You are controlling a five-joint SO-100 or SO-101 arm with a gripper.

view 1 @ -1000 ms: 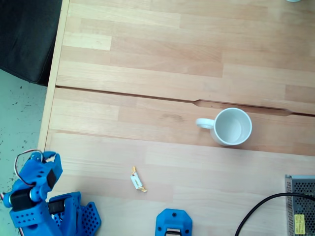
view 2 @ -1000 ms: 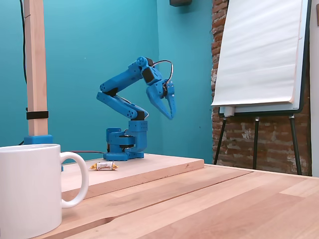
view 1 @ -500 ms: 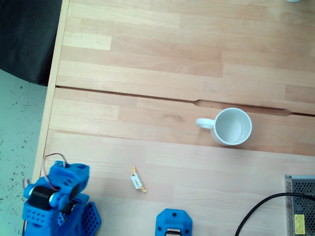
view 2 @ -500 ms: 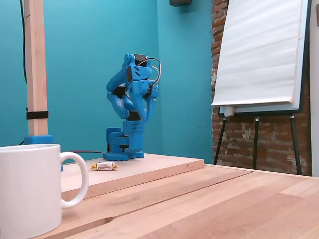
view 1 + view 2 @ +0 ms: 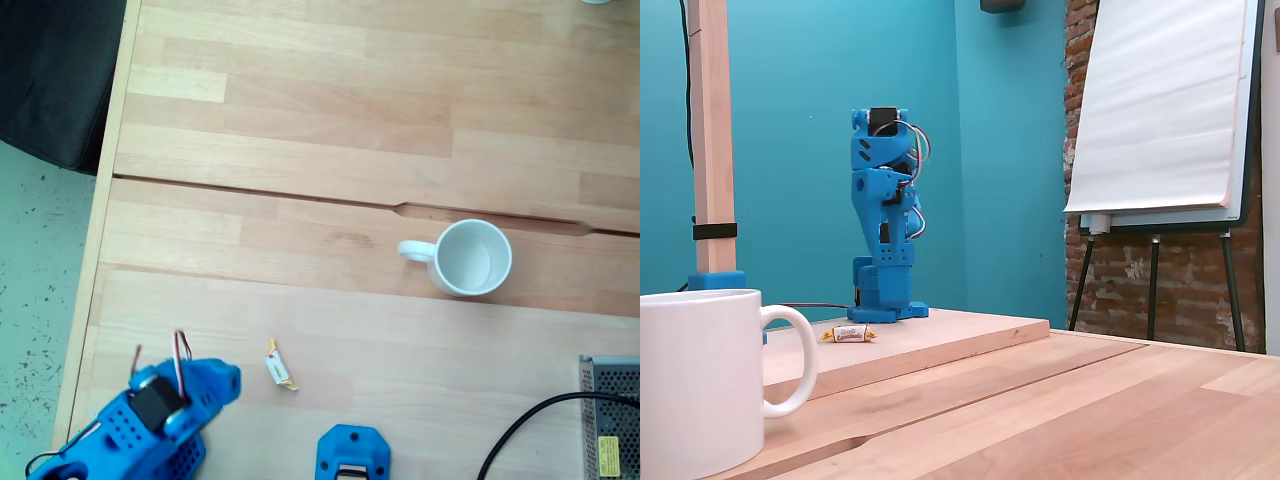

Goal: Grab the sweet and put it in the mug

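1. Sweet (image 5: 280, 364) lies flat on the desk (image 5: 330, 150) near its lower edge in a fixed view, untouched.
2. Mug (image 5: 470, 257) stands upright, well apart, toward the right edge.
3. Tool (image 5: 222, 380): folded against the blue arm (image 5: 883, 240); jaw state cannot be told.

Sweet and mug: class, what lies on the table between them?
Nothing: in the fixed view from above, only bare wooden table separates the sweet from the mug.
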